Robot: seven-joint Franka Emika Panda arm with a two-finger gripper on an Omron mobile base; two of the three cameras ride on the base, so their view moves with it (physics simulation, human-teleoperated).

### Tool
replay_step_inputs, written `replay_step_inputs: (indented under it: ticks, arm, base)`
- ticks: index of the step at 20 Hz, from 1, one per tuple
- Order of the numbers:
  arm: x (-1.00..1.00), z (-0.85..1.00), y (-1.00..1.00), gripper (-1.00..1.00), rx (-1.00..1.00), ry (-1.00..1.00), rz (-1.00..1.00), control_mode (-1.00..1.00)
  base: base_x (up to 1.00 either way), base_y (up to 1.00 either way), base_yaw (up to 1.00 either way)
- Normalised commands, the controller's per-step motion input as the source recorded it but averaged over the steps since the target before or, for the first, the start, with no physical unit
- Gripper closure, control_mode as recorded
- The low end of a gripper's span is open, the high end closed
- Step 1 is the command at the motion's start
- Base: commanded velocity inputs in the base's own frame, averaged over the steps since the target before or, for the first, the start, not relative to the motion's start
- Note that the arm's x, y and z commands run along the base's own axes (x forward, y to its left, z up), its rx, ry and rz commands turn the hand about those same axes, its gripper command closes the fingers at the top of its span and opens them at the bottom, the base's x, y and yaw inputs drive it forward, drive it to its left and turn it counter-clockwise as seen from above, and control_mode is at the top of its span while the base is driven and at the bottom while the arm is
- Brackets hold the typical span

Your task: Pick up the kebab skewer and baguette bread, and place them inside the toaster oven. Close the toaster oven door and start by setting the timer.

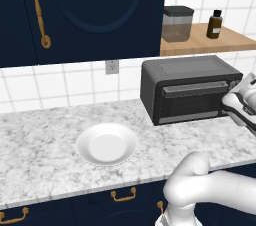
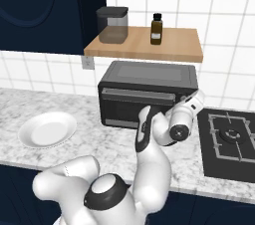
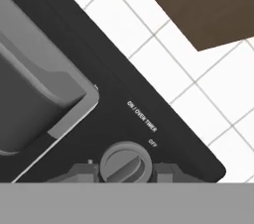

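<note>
- The hand (image 3: 126,171) is closed on the timer knob (image 3: 125,162) at the right end of the toaster oven (image 1: 187,87).
- The toaster oven sits at the worktop's (image 1: 45,130) back edge, its door (image 2: 137,104) shut.
- A white plate (image 1: 106,144) lies bare near the front edge.
- A lidded canister (image 2: 113,25) and a brown bottle (image 2: 156,29) stand on the wooden shelf (image 2: 174,45).

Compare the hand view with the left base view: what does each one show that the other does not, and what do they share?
Hand view alone: the timer knob with its small printed label above it, the hand shut on that knob, and the brown underside of the shelf.
Left base view alone: the white plate on the marble counter, the canister and brown bottle on the shelf, and the blue cabinets.
Both: the toaster oven with its door closed, and the white tiled wall.
</note>
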Motion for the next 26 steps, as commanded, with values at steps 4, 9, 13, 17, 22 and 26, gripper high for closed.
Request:
replay_step_inputs:
  ticks: [4,9,13,17,22,26]
  arm:
    - [-0.05,0.00,0.00,1.00,0.12,0.00,-0.06,-1.00]
    - [-0.02,0.00,0.00,1.00,0.17,-0.03,-0.04,-1.00]
    - [0.00,0.00,0.00,1.00,0.18,-0.06,-0.04,-1.00]
    - [0.00,-0.01,0.00,1.00,0.19,-0.09,-0.03,-1.00]
    - [0.00,-0.01,0.00,1.00,0.19,-0.09,-0.01,-1.00]
    - [0.00,0.00,0.00,1.00,0.17,-0.09,-0.01,-1.00]
  base:
    - [0.00,0.00,0.00]
    - [0.00,0.00,0.00]
    - [0.00,0.00,0.00]
    - [0.00,0.00,0.00]
    - [0.00,0.00,0.00]
    - [0.00,0.00,0.00]
